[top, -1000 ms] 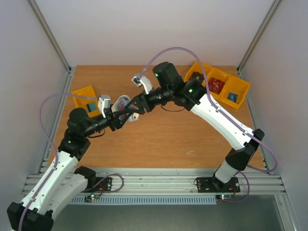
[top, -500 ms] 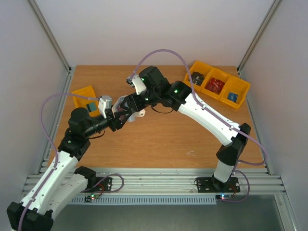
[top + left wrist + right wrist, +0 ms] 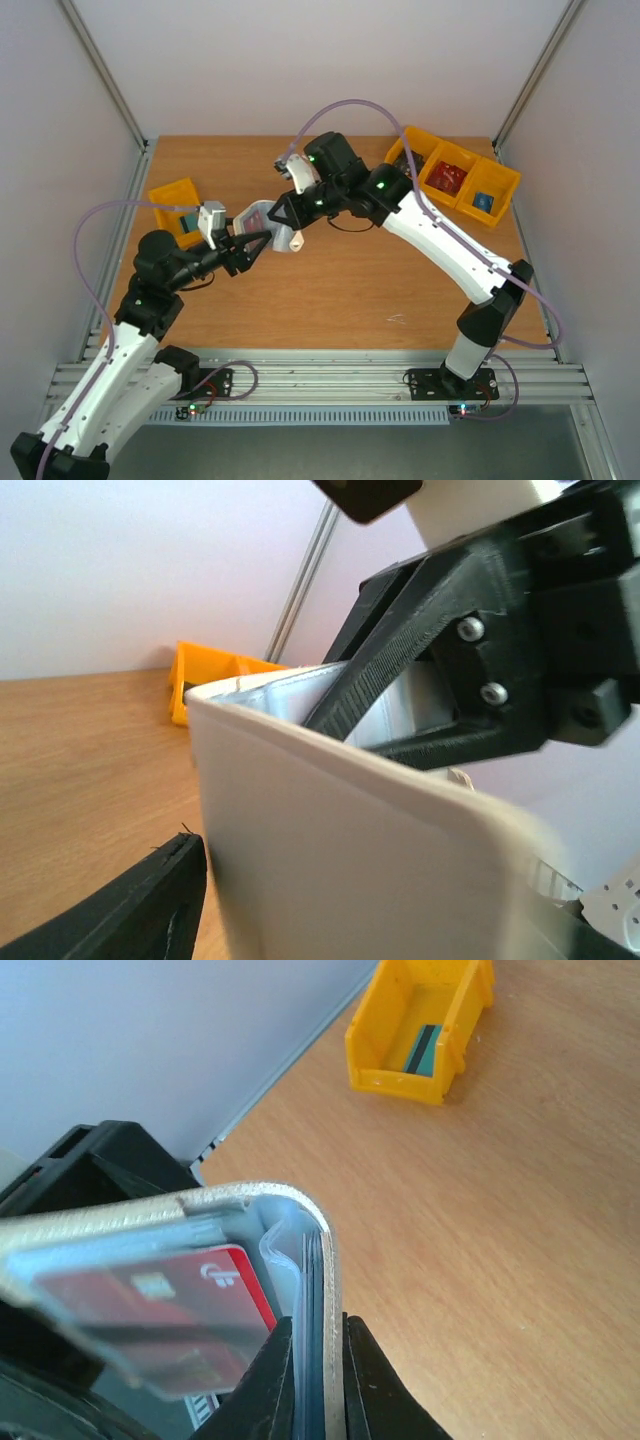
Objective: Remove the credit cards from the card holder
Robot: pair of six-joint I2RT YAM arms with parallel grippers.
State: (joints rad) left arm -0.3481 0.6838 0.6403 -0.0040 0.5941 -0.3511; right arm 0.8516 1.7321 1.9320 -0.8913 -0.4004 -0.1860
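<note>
r tool [image 3: 315, 1338] pinched tight on card holder [image 3: 120, 1218] edge; l tool [image 3: 253, 250], wide, grips it too.

The table [image 3: 480, 1210] was smooth, matt wood. The card holder [image 3: 100, 1218] looked like fine-grained beige leatherette outside, with a smooth pale blue lining. The red card [image 3: 150, 1305] was glossy plastic and the yellow bin [image 3: 420, 1020] shiny plastic. The fingers [image 3: 400, 640] of the right gripper [image 3: 318, 1360] were matt black plastic, finely ridged, with bright metal screws [image 3: 470, 629].

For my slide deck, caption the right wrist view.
Right claw pinching the edge of the card holder, red credit card showing in its pocket, yellow bin behind.
</note>
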